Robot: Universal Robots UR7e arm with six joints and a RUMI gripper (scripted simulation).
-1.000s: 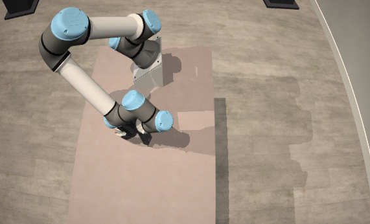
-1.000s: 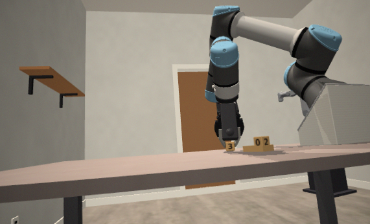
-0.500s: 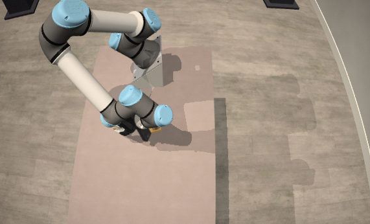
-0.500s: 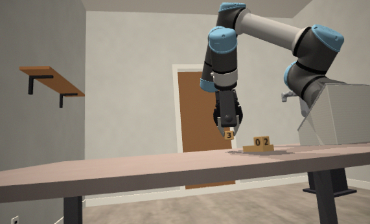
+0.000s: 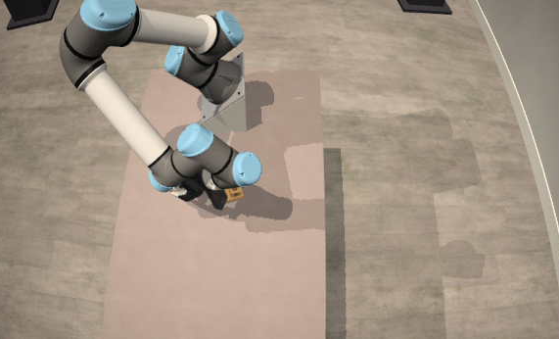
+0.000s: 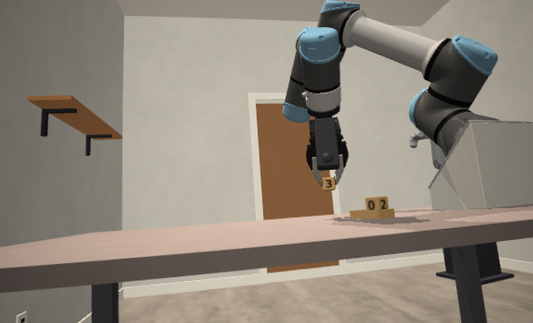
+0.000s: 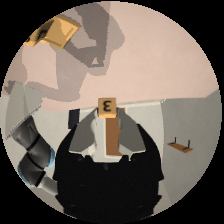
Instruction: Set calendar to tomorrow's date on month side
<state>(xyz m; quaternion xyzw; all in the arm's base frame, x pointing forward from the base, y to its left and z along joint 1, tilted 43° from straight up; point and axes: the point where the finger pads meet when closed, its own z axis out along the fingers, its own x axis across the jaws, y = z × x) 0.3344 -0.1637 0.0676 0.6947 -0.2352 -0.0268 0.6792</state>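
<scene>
My gripper [image 6: 329,180] [image 7: 107,107] is shut on a small wooden cube [image 6: 329,185] [image 7: 107,106]. It holds the cube in the air above the table, left of the tray in the exterior view. The held cube shows a 3, upright in that view. The wooden tray [image 6: 363,215] [image 7: 65,34] stands on the table. A second cube [image 6: 376,203] sits in its right part in the exterior view, showing 0 and 2 on two neighbouring sides. The tray's left part holds no cube there. The side with the month's name cannot be made out. In the top view the arm hides the held cube.
The table [image 5: 213,284] [image 6: 166,243] stretches out around the tray. The arm's pale base block [image 6: 511,163] [image 5: 235,115] stands behind and to the right of the tray in the exterior view. A wall shelf [image 6: 73,109] [image 7: 180,147] is far off on the left wall.
</scene>
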